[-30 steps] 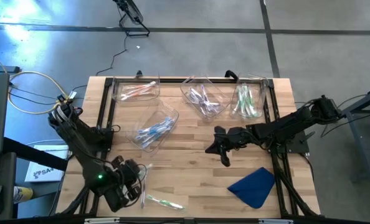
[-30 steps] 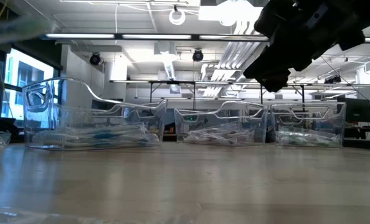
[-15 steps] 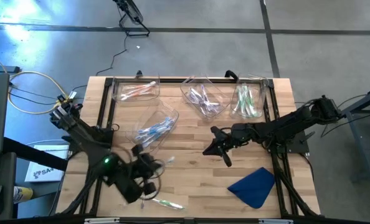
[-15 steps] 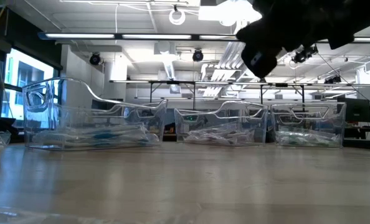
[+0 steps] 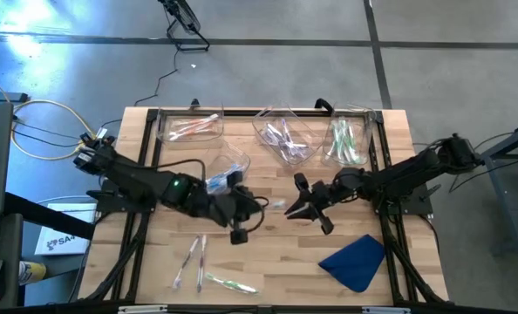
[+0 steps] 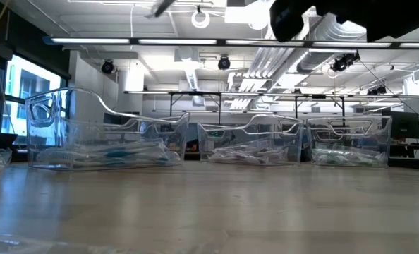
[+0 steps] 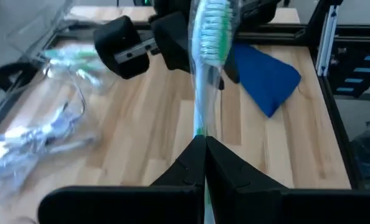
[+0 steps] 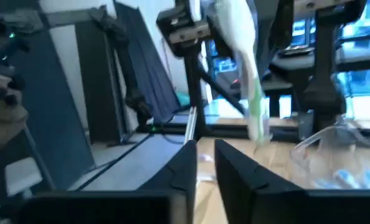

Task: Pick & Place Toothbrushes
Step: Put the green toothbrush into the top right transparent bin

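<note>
Your left gripper (image 5: 257, 206) has swung up off the near-left table to mid-table, jaws pressed tight on a green-bristled brush (image 7: 203, 74). The left wrist view shows the handle pinched at the fingertips and the head standing out straight ahead of them. A second ago that arm sat low over the loose brushes; now the brush tip reaches toward your right gripper (image 5: 299, 208).

The right gripper has risen and turned to meet it. Its jaws stand slightly parted, a narrow gap showing in the right wrist view, with the same brush (image 8: 247, 68) hanging just beyond the gap, not yet between the fingers. A moment back they were near closed. My read: a hand-over is being set up so the right arm can carry the brush to the green bin (image 5: 346, 144) on its side. Nothing has transferred yet.

Around the jaws:
- Behind and below the left gripper, three loose brushes (image 5: 198, 262) lie on the table, still to be sorted.
- Just behind its wrist, the blue-brush bin (image 5: 220, 179).
- Beyond both grippers, the purple bin (image 5: 283, 139); the pink bin (image 5: 189, 128) further left.
- Below the right gripper, a blue cloth (image 5: 355, 260), well apart from the jaws.

Watch the two fingertips: they sit close, and a collision is the main risk.
</note>
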`<state>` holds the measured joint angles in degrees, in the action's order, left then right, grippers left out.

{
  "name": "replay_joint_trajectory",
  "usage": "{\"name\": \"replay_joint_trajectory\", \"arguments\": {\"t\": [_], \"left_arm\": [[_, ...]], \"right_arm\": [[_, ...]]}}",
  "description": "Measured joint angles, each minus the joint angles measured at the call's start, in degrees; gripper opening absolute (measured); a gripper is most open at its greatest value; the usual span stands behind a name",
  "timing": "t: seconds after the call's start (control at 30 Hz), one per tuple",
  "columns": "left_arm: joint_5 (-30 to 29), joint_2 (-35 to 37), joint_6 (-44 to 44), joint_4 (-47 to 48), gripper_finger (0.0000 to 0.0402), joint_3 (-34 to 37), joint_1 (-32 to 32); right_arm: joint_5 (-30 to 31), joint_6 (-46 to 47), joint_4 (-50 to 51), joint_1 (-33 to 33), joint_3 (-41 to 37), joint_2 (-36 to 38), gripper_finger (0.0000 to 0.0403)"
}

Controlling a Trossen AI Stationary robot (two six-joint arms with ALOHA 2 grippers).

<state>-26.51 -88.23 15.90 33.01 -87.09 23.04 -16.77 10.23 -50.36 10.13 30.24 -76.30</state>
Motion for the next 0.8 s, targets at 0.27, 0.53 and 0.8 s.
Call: {"name": "replay_joint_trajectory", "arguments": {"t": [0.27,0.53,0.8], "left_arm": [[5.3,0.0,-11.33,-13.34,0.0,0.0,-3.44],[8.99,-0.13,-14.36,-16.89,0.0,0.0,-6.65],[9.04,-1.56,-17.21,-21.34,0.0,-0.02,-7.4]], "right_arm": [[8.89,-5.22,1.82,-0.04,0.02,1.32,0.0167],[15.1,-6.02,1.35,1.0,0.02,1.0,0.0243],[15.9,-6.55,-1.23,1.01,0.02,0.97,0.0257]]}}
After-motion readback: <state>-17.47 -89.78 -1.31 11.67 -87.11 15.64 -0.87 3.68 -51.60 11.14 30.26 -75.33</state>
